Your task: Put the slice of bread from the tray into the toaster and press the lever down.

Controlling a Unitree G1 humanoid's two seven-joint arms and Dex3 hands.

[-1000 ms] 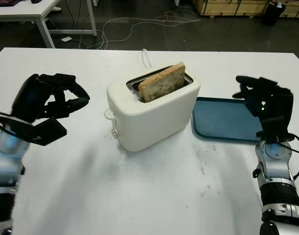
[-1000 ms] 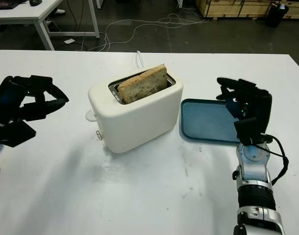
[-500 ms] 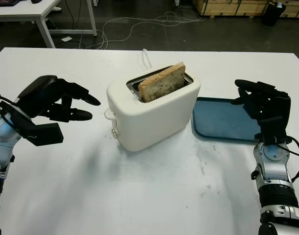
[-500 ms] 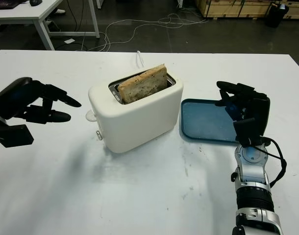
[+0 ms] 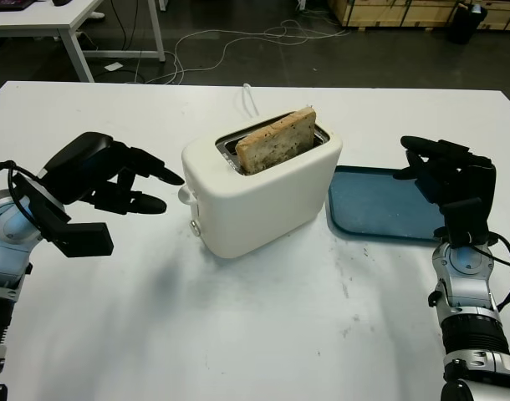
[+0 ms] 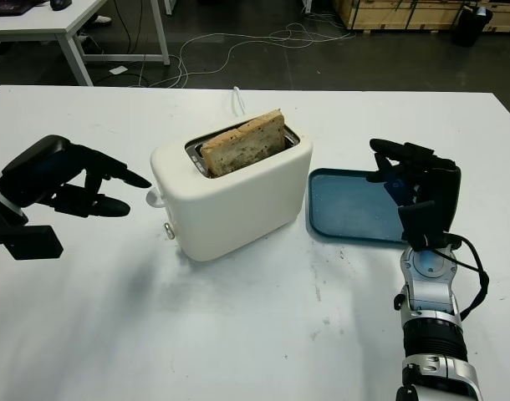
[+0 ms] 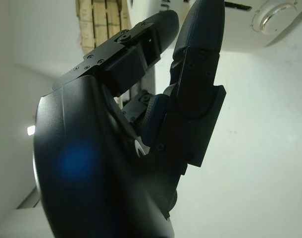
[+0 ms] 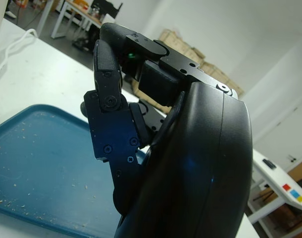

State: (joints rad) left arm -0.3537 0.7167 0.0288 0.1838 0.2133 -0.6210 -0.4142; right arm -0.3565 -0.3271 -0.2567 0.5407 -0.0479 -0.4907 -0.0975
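Your left hand point(image 5: 104, 180) is hanging open above the table on the left side, palm turned inward, its fingers point(image 5: 150, 203) pointing toward the middle of the table. Your right hand point(image 5: 446, 171) is standing upright on its forearm at the right side, holding nothing, fingers pointing up and inward.

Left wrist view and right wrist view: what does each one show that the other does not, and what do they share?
The left wrist view has the left hand, open, its fingers reaching toward the toaster, near a round knob on the toaster's white side. The right wrist view has the right hand, open, over the blue tray, which holds crumbs and no bread, with a white cable and room furniture behind. Both share the white table and a black hand shell close to the camera.
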